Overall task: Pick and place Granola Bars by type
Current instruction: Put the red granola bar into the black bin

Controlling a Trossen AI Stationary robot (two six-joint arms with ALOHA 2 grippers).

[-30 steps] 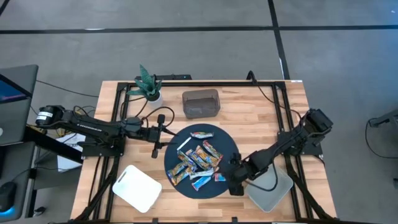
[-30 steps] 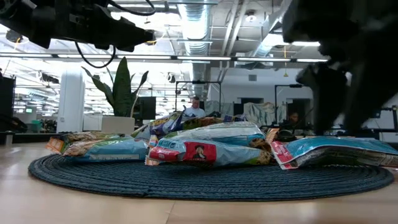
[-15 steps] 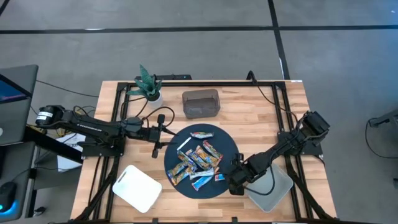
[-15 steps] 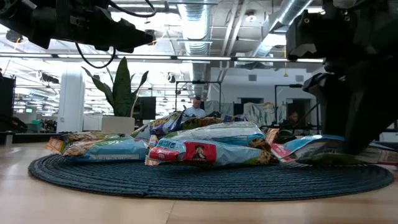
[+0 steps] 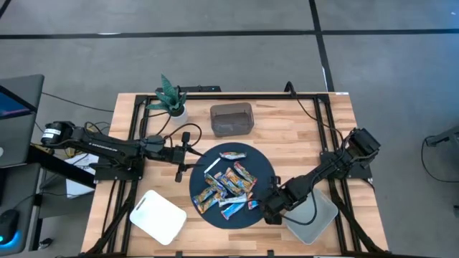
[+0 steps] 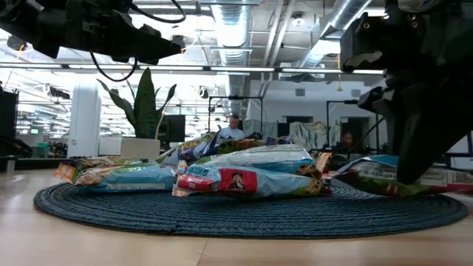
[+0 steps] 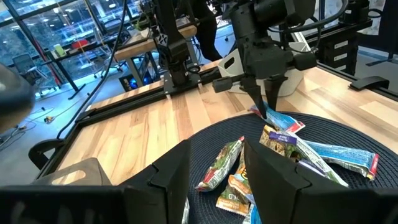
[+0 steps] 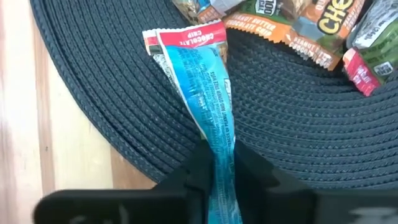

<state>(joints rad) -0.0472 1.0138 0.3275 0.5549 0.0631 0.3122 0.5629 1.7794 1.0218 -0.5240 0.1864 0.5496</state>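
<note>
**Right gripper pinches a blue bar at the mat's edge**

High view: the right gripper (image 5: 268, 208) sits low at the right-hand rim of the round dark mat (image 5: 262, 166), beside the grey tray (image 5: 318, 218). The Granola Bars (image 5: 228, 186) lie heaped on the mat's middle, with a thin white stick (image 5: 212, 165) near them. The left gripper (image 5: 178, 153) waits by the mat's left edge. A white cutting board (image 5: 158, 216), a dark bin (image 5: 231, 119) and a small potted plant (image 5: 171, 97) also stand on the wooden table (image 5: 337, 122).

Low view: the right gripper (image 6: 411, 174) comes down onto the mat (image 6: 244, 214) at the right, its fingers closed around the middle of a blue bar (image 6: 369, 175), which still lies on the mat. The rest of the bars (image 6: 236, 174) lie piled to its left. The left arm hangs overhead at the upper left.

Left wrist view: the left gripper (image 7: 214, 180) has its fingers spread apart, holding nothing, above the bars (image 7: 273, 155). Across the mat, the right gripper (image 7: 266, 102) points straight down with the blue bar (image 7: 280, 120) in its tips.

Right wrist view: the right gripper (image 8: 218, 171) is clenched on the blue bar (image 8: 202, 81), a wrapper with a red end strip, lying near the mat's rim just apart from the other bars (image 8: 292, 25).
</note>
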